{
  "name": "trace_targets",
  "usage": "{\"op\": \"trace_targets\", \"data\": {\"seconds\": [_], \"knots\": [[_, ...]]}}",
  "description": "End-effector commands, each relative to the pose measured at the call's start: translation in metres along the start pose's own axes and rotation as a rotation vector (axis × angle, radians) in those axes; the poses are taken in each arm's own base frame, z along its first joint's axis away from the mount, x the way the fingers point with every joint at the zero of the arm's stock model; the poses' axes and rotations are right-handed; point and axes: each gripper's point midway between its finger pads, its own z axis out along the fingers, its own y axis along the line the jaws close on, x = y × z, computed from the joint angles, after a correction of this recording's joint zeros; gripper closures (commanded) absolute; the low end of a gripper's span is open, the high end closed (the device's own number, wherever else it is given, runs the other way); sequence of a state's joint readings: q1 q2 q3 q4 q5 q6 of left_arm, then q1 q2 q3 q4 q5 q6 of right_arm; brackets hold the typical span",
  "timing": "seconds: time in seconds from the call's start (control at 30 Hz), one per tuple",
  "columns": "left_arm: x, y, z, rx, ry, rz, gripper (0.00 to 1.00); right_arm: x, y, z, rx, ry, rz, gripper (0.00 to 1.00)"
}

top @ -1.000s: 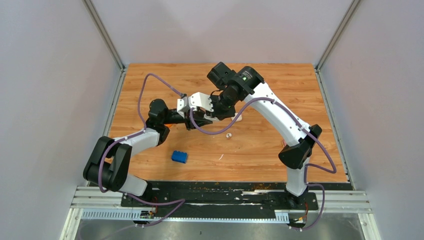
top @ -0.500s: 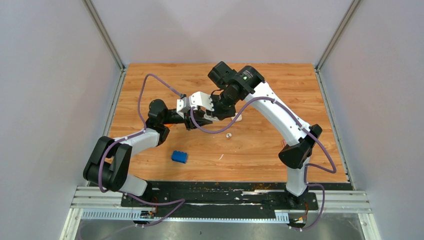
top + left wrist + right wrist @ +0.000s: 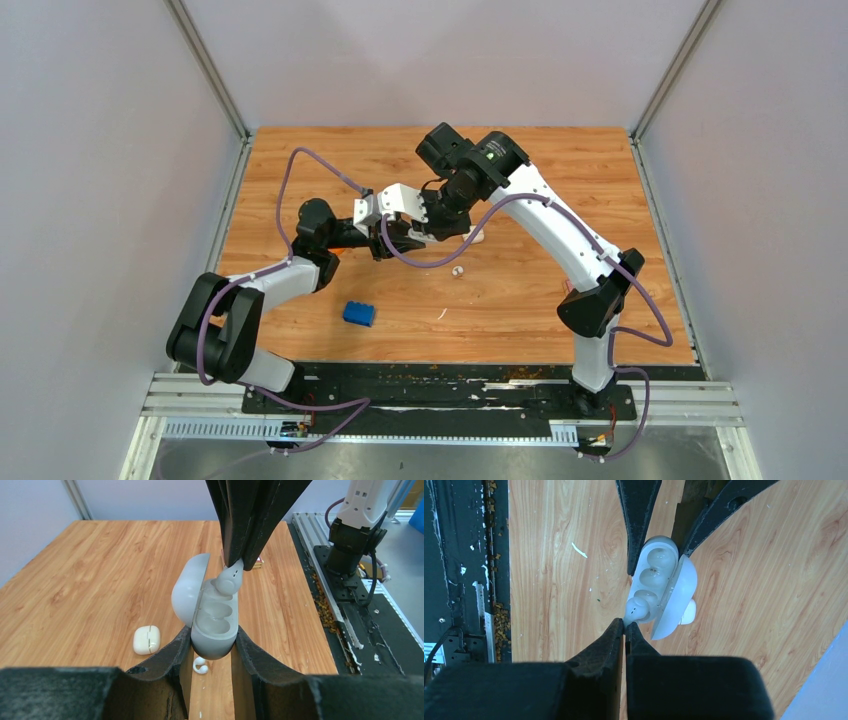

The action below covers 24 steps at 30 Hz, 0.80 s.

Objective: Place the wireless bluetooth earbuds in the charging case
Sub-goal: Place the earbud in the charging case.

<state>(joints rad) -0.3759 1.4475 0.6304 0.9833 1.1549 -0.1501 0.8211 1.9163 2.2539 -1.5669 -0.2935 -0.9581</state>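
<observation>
left wrist view: left hand (image 3: 213,644) clamps open charging case (image 3: 214,622); right hand (image 3: 236,561) pinches earbud (image 3: 226,582) stem-up, bulb in case

Looks down on a wood-grain table (image 3: 300,170) between grey walls. Shows the left arm (image 3: 270,285) reaching in from 7 o'clock and the right arm (image 3: 560,230) arching in from 5 o'clock, wrists meeting just left of table centre; hides the fingertips beneath them. Places a blue brick (image 3: 359,314) at 7 o'clock of that meeting point, well apart. Places a white earbud (image 3: 458,270) at 4 o'clock, near but clear of both arms. Half-hides a white object (image 3: 478,237) under the right arm at 3 o'clock.
</observation>
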Motion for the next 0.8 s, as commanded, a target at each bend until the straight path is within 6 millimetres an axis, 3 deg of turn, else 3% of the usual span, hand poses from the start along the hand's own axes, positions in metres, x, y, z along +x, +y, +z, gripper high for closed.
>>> {"op": "trace_targets", "data": {"seconds": [0.0,0.3,0.77], "knots": [[-0.013,-0.002,0.003,0.023,-0.023,0.07,1.0,-0.012,-0.001,-0.012,0.025,-0.066,-0.036,1.0],[-0.016,-0.004,0.003,0.042,-0.031,0.109,1.0,-0.002,-0.005,-0.007,0.01,-0.07,0.004,1.0],[-0.015,-0.002,0.005,0.053,-0.03,0.12,1.0,-0.012,-0.005,-0.011,0.004,-0.15,-0.042,1.0]]}}
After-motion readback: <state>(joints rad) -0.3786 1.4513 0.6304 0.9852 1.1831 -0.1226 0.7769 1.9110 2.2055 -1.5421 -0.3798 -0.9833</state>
